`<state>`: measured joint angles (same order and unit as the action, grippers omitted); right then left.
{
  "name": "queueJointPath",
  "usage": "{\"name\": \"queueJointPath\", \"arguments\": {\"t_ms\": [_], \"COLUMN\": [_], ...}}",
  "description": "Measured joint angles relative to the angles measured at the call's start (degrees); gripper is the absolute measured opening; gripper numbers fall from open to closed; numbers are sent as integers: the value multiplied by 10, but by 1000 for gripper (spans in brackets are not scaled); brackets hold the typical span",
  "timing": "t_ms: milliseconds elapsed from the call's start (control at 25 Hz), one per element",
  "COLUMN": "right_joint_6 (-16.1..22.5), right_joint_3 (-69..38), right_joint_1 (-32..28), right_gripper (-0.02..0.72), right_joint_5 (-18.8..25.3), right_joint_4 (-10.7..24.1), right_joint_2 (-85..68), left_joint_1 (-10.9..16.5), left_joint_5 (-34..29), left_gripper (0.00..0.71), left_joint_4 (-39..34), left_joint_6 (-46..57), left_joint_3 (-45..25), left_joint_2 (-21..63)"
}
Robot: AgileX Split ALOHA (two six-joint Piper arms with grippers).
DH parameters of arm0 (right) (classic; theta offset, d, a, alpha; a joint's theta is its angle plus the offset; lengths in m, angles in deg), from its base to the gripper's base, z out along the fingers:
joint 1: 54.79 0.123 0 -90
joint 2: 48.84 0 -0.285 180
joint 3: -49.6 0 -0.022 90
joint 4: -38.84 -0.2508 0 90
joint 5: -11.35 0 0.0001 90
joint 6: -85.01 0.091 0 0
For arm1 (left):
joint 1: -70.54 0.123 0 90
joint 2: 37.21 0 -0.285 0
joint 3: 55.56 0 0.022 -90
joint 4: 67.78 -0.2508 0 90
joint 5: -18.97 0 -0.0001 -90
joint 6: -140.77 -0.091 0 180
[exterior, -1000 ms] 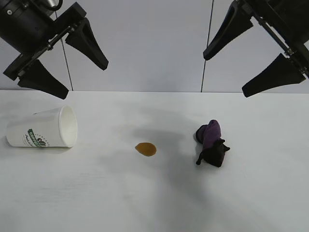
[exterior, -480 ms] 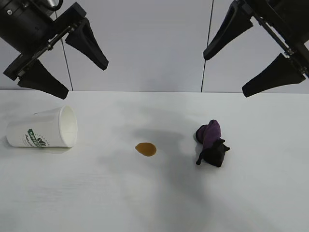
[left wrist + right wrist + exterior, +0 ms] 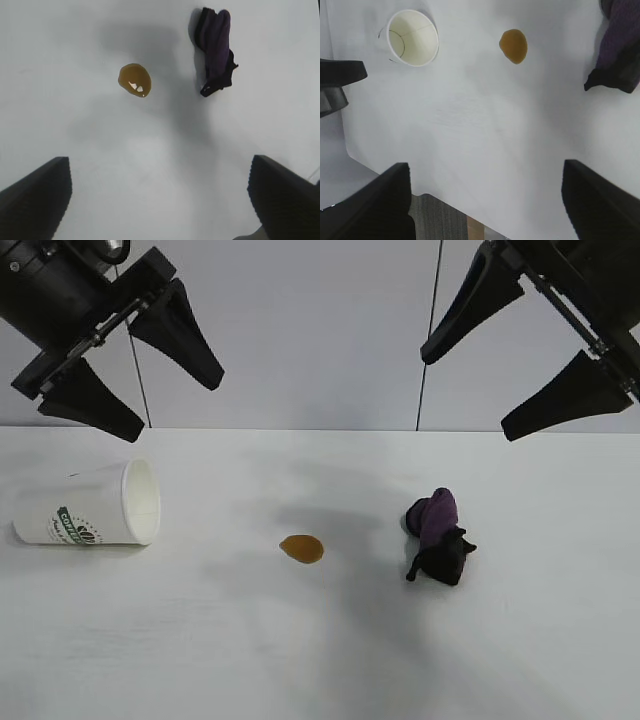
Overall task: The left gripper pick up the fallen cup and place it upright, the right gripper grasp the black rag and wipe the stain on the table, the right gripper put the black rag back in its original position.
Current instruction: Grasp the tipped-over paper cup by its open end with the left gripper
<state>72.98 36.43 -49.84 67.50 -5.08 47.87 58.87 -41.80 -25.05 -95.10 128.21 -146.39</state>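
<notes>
The left gripper [image 3: 160,385] hangs high, fingers wide apart, holding nothing. Below it the cup [image 3: 90,505] lies on its side on the table [image 3: 320,660], interior empty. The stain [image 3: 301,548] sits mid-table, the black rag [image 3: 438,537] right of it. The right gripper [image 3: 515,380] hangs wide open above, empty, its arm cut off by the frame edge.

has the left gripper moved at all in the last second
Yes, slightly. In the exterior view the left gripper has drawn its fingers a bit closer together. Its fingers are open, above the fallen cup.
</notes>
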Motion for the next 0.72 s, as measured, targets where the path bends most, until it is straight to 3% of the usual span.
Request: {"name": "queueJointPath", "arguments": {"t_ms": [320, 720], "right_joint_6": [0, 0], "right_joint_3": [0, 0], "right_joint_1": [0, 0], "right_gripper": [568, 568], "right_joint_5": [0, 0], "right_joint_4": [0, 0], "right_joint_2": [0, 0], "left_joint_1": [0, 0], "left_joint_5": [-3, 70], "left_gripper": [687, 687], "left_joint_4": [-135, -197], "left_joint_6": [-226, -264], "left_joint_3": [8, 8], "left_joint_2": [2, 1]}}
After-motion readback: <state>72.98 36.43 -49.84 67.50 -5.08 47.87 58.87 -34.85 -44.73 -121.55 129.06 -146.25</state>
